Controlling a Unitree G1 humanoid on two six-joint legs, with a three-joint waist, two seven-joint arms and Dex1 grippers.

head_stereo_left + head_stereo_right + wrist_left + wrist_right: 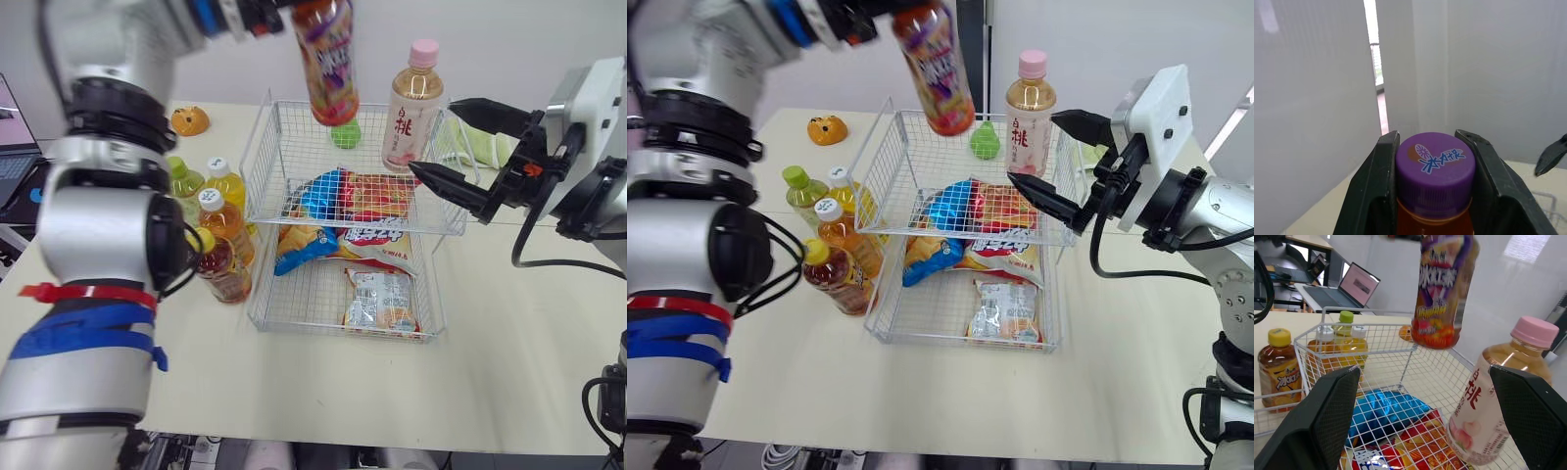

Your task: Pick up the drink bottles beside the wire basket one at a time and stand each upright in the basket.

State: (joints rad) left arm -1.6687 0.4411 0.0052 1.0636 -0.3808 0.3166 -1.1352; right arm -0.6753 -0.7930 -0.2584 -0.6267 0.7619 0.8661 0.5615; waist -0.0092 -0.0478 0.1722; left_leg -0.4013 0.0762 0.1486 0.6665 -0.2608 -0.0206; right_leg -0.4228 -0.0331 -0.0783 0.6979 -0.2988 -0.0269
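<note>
My left gripper (1435,161) is shut on the purple cap of an orange drink bottle with a purple label (328,59). It holds the bottle in the air above the back of the wire basket (263,147). A pink-capped peach drink bottle (413,108) stands upright in the basket's back right corner. Several bottles (223,230) with green, white and yellow caps stand on the table just left of the basket. My right gripper (451,142) is open and empty, level with the basket's right rim, beside the pink-capped bottle.
Snack bags (358,230) lie across the basket floor. A green item (345,135) sits at the basket's back edge. An orange toy (190,120) lies at the back left and a green cloth (485,147) behind my right gripper. A laptop (15,147) is at far left.
</note>
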